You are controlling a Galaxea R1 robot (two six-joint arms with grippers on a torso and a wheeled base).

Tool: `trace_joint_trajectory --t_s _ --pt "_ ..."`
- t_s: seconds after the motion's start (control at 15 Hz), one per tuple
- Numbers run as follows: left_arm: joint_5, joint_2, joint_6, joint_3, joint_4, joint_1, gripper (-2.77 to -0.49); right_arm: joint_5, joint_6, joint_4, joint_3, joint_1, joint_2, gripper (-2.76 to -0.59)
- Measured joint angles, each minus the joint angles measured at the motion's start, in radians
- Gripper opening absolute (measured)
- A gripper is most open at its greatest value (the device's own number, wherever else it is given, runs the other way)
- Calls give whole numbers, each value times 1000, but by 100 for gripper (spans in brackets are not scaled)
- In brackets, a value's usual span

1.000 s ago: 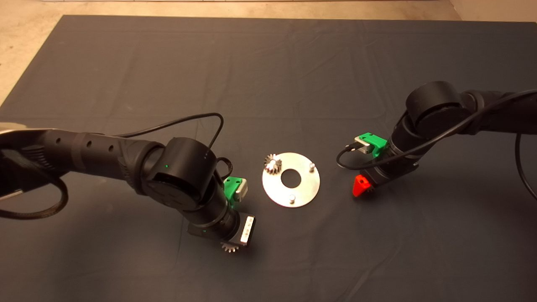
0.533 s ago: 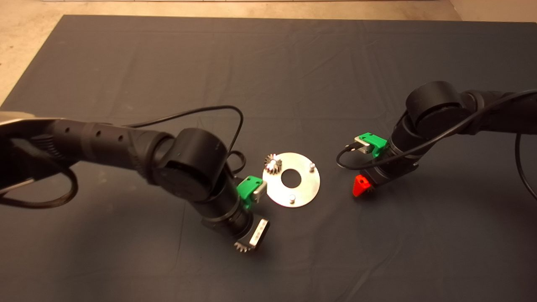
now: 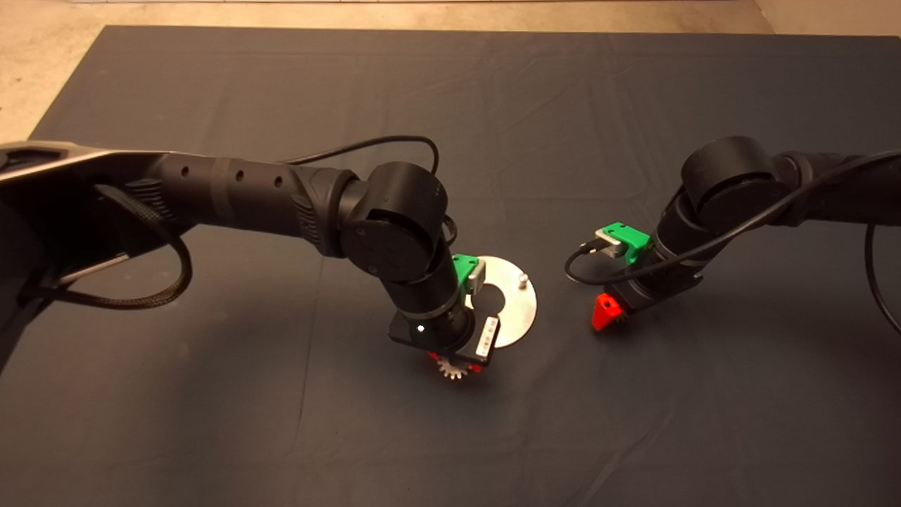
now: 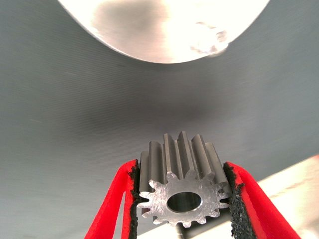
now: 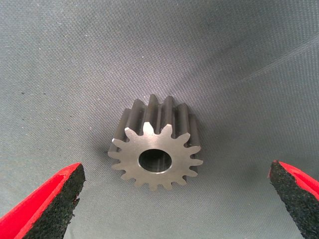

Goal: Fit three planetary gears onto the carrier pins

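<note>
I see left gripper [image 4: 182,199] clamping gear [image 4: 180,186] beside plate [image 3: 517,310], frame centre; right gripper [image 5: 174,199] wide open around second gear [image 5: 155,144].

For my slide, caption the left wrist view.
Left hand grips a planetary gear just short of the carrier plate.

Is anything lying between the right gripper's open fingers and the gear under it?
Nothing visible does. In the right wrist view the gear lies flat on the bare dark mat, centred between the spread fingers of the right gripper, with only mat on either side.
</note>
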Motion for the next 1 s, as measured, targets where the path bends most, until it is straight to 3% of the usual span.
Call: trace_joint_trajectory --t_s 0.13,0.4,0.6,0.87,1.0 --pt "-27 14 -30 -29 -8 0 -233 0 0 0 0 0 0 -60" --pt "-24 37 -79 -74 -12 0 -233 0 0 -1 0 0 0 -60" --pt "-18 97 -87 -147 -12 0 -233 0 0 -2 0 0 0 -60" --pt "41 107 -109 -198 -14 0 -233 1 -8 -3 0 0 -3 -60" --pt "93 107 -113 -216 -12 -2 -233 1 -9 -4 0 0 -3 -60"
